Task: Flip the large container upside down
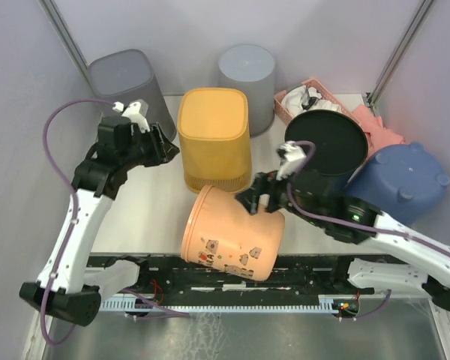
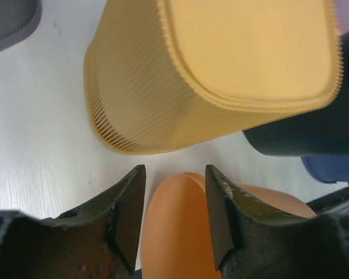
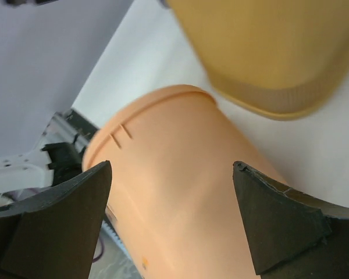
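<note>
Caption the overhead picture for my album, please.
Right gripper at a tipped orange bin; left gripper beside the yellow bin.

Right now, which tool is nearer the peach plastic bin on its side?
Right. The right tool hangs open over the peach plastic bin; the left tool is back beside the yellow ribbed bin.

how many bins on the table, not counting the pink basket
6: dark grey plastic bin back left; light grey plastic bin back centre; yellow ribbed bin mid-table; peach plastic bin on its side, near edge; black round bin right; blue plastic bin far right. Others may be hidden.
</note>
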